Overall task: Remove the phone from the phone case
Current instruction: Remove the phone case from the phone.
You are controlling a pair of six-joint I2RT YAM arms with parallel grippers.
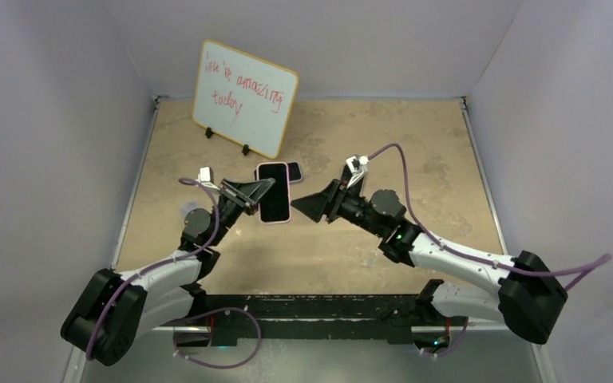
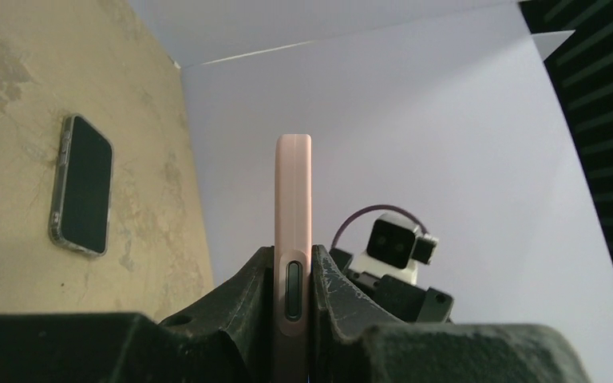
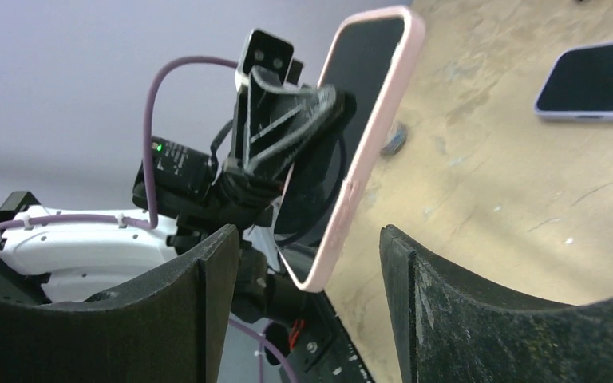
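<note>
Pink-cased phone (image 1: 274, 194) in left claw (image 2: 293, 259), free edge near gaping right claw (image 3: 307, 235)

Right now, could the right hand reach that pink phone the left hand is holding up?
Probably yes. The right hand is open and faces the pink phone, which the left hand grips by one side; nothing shows between them.

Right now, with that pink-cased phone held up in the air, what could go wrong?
The left claw pinches the pink-cased phone by one edge above the tan tabletop, so it might slip and fall. The open right claw sits close beside it, not touching; a misjudged push could knock it loose.
</note>
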